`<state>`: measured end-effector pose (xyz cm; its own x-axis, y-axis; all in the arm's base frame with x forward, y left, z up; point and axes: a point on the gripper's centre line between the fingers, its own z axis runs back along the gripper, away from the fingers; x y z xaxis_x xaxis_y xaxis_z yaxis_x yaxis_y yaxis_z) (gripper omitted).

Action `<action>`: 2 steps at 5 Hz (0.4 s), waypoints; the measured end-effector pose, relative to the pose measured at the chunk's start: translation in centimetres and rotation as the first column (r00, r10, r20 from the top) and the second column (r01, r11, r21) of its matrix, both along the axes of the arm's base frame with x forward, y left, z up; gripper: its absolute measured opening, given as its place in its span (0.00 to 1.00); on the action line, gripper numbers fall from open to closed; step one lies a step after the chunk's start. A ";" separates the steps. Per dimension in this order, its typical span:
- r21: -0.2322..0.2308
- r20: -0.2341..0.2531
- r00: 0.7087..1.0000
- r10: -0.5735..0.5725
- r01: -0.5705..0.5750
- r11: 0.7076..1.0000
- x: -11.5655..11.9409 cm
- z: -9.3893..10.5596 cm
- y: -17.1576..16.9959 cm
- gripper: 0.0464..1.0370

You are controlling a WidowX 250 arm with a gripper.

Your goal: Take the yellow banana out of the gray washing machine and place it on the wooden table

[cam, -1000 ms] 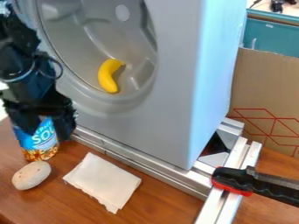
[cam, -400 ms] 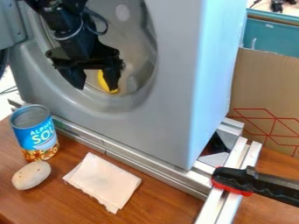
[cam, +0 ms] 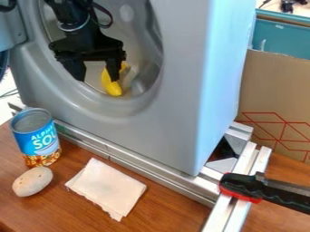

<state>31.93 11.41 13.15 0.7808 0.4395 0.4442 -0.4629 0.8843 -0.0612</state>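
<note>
Banana [cam: 113, 88] lies in the grey drum [cam: 140, 50] near the open hand [cam: 98, 80].

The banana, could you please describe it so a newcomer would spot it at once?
Find the big grey washing machine and its round opening. Low inside it, partly behind the black gripper, lies the banana: curved and bright yellow against the grey drum.

Teal furniture [cam: 281, 40] behind red-lined cardboard [cam: 269, 88]; wooden tabletop [cam: 169, 212]
</note>
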 end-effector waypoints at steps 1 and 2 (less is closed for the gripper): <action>0.023 -0.031 0.999 0.024 -0.024 0.999 0.8 -0.9 1.0 0.96; 0.001 -0.041 0.999 0.026 -0.026 1.000 2.2 -1.7 1.2 0.96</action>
<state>34.12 12.59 11.45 0.7869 0.4594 0.4119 -0.4877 0.8721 -0.0410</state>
